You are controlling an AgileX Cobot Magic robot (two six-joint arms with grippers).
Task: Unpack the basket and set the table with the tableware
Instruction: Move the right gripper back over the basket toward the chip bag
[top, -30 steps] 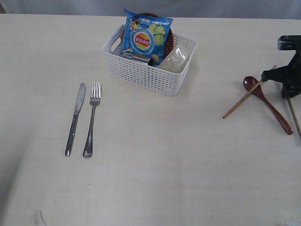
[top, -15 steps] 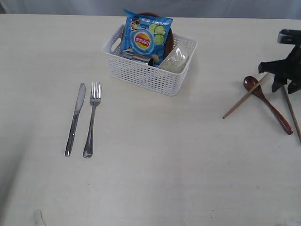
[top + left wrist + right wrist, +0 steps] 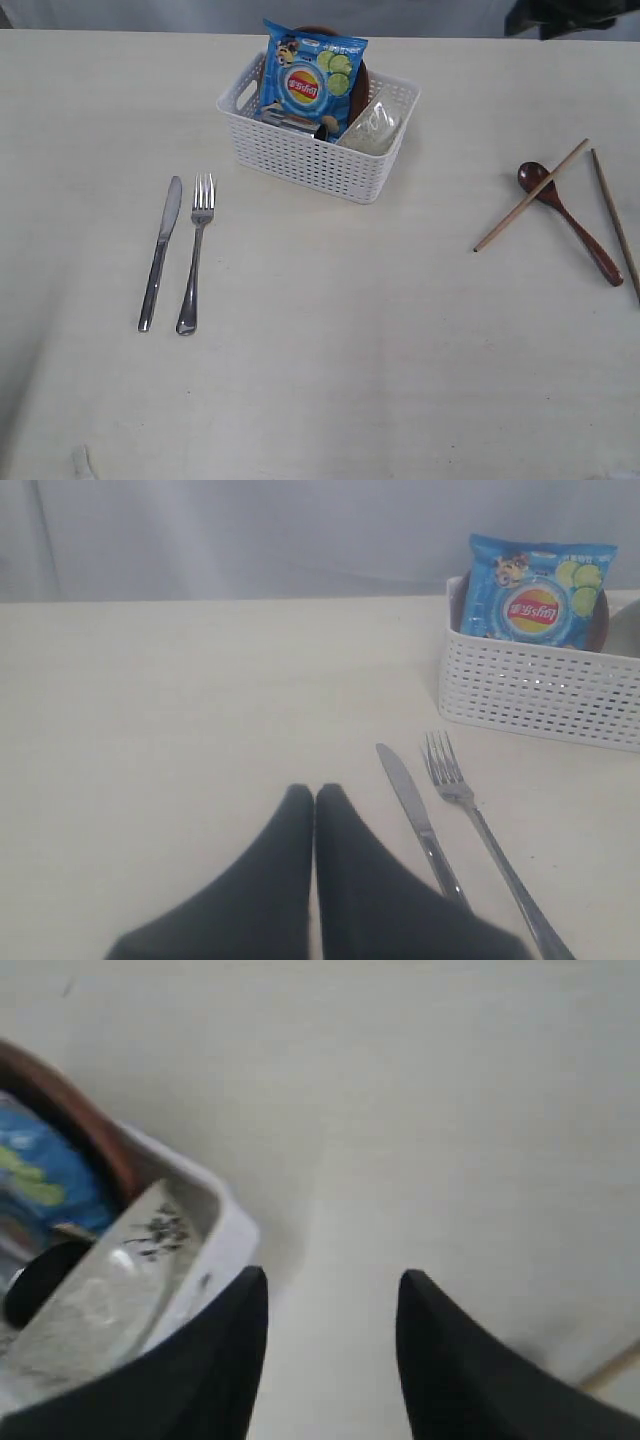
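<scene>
Unpacking is partway through, judging by how the things lie. The knife (image 3: 160, 252) and fork (image 3: 194, 252) lie side by side, apart, on the left half of the table (image 3: 350, 350), handles toward the near edge. By the right edge lie the wooden spoon (image 3: 570, 225) and two chopsticks. One chopstick (image 3: 530, 195) rests slantwise across the spoon's bowl, and the other (image 3: 615, 222) lies just beside the handle, nearer the edge.

The white basket (image 3: 310, 160) stands near the middle of the far edge and is not yet empty. It holds a blue chips bag (image 3: 310, 80) upright, the brown plate (image 3: 75, 1105) on edge behind it, and the pale bowl (image 3: 372, 128) tilted at the end nearer the right edge. A dark round mouth (image 3: 40, 1285) beside the bowl may be the steel cup (too blurred to be sure).

The right gripper (image 3: 332, 1280) hangs above bare table just beside the basket's bowl end, jaws spread and empty. In the exterior view its arm shows only as a dark shape at the far right corner. The left gripper (image 3: 313, 792) hovers over the left half, its fingers pressed together with nothing between them.

The step in hand looks like a reach to the basket for another piece, most likely the bowl. That move calls for the open jaws to come down over the bowl's upper rim, clear of the basket wall and the bag. The bowl should then lift straight up, so the leaning plate is not dragged along.
</scene>
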